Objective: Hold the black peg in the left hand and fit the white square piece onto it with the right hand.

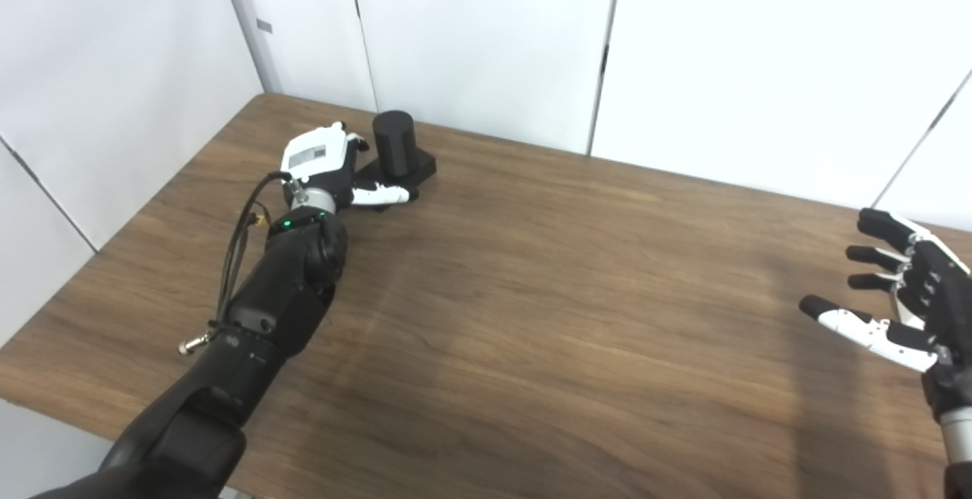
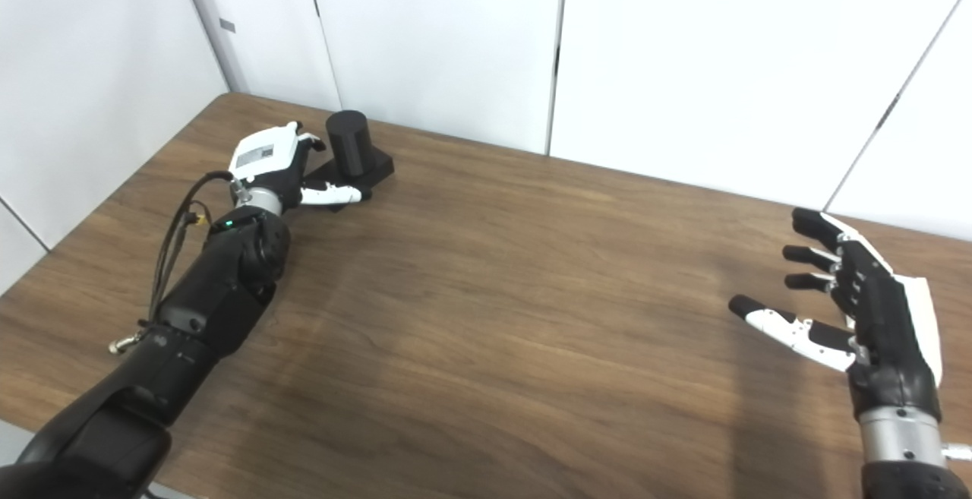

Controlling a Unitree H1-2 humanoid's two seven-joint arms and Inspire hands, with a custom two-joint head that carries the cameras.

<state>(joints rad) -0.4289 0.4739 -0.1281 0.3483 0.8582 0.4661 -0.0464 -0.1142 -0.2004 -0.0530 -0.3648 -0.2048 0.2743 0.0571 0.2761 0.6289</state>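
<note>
The black peg (image 1: 393,142) is a short upright cylinder on a black square base (image 1: 414,172), standing on the table at the far left. My left hand (image 1: 319,161) is right beside it on its left. Its white thumb (image 1: 380,195) lies straight along the near edge of the base. The other fingers are mostly hidden behind the back of the hand, with a fingertip showing toward the peg, but no grip shows. My right hand (image 2: 850,294) hovers above the table at the far right, palm turned inward, fingers spread, holding nothing. No white square piece shows in either view.
The wooden table (image 1: 547,294) ends at white wall panels (image 1: 486,36) just behind the peg. Its left edge runs diagonally beside my left forearm (image 1: 281,294), from which a cable loop hangs.
</note>
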